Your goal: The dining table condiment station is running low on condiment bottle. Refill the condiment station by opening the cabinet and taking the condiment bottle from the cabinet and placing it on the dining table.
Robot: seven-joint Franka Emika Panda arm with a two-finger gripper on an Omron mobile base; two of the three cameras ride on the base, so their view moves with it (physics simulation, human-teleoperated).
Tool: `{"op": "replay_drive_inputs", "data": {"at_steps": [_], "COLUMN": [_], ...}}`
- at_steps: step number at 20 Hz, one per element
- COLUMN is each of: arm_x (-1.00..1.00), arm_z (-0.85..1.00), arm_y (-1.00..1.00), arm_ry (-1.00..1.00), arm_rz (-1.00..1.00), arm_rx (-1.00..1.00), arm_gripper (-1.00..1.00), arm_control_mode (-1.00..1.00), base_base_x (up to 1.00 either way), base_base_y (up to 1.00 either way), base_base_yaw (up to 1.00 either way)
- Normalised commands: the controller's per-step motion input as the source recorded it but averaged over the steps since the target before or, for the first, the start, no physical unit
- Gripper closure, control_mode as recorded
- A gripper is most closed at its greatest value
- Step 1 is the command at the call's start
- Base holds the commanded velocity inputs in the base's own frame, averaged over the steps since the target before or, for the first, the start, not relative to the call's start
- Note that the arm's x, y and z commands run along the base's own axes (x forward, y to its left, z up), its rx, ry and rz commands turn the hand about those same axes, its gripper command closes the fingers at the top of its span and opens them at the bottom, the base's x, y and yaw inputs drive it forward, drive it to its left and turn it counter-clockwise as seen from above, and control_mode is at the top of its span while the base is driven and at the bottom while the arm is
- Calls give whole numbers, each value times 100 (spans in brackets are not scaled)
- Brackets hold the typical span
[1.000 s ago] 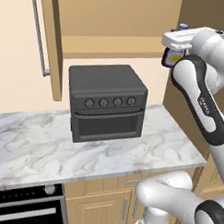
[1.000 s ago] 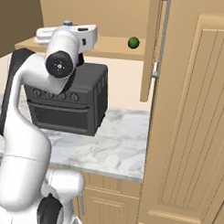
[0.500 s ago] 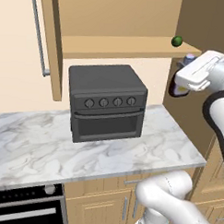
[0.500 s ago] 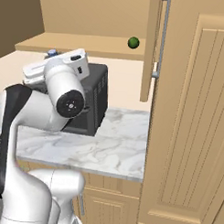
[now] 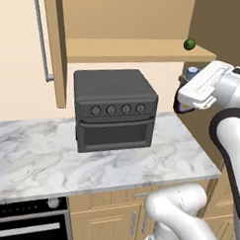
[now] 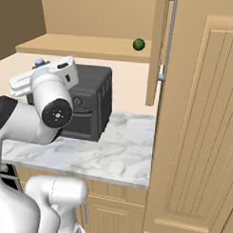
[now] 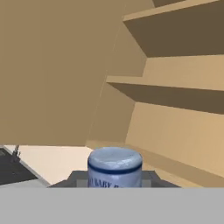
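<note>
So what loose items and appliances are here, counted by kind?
Bottle: 1, held in the hand
Green fruit: 1, on the cabinet shelf
Toaster oven: 1, on the worktop
Built-in oven: 1, under the worktop
Total: 4

Cabinet point(image 5: 130, 48) matt light wood, grey metal bar handle point(image 5: 41, 37); table point(image 5: 36, 163) glossy veined marble; toaster oven point(image 5: 114, 109) matt dark (metal-looking).

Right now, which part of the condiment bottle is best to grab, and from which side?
The end effector grips the condiment bottle from both sides, below its blue cap. That suits it: the rounded body is wider than the narrow neck.
</note>
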Motion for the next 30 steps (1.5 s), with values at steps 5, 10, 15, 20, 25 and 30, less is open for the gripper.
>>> {"op": "replay_drive_inputs", "data": {"at_steps": [5, 10, 15, 20, 25, 30], "arm_x": [-14, 0, 0, 0, 0, 0], "arm_z": [-10, 0, 0, 0, 0, 0], "arm_y": [18, 0, 0, 0, 0, 0], "arm_ry": [-3, 0, 0, 0, 0, 0], "arm_rz": [10, 0, 0, 0, 0, 0], "arm_rx": [-7, 0, 0, 0, 0, 0], "arm_gripper": [100, 100, 100, 100, 100, 100], "arm_control_mode": [100, 100, 100, 100, 100, 100], "base_base_x": [-46, -74, -64, -49, -35, -25], "base_base_y": [23, 37, 75, 78, -2, -25], "base_base_yaw": [30, 64, 69, 67, 63, 79]}}
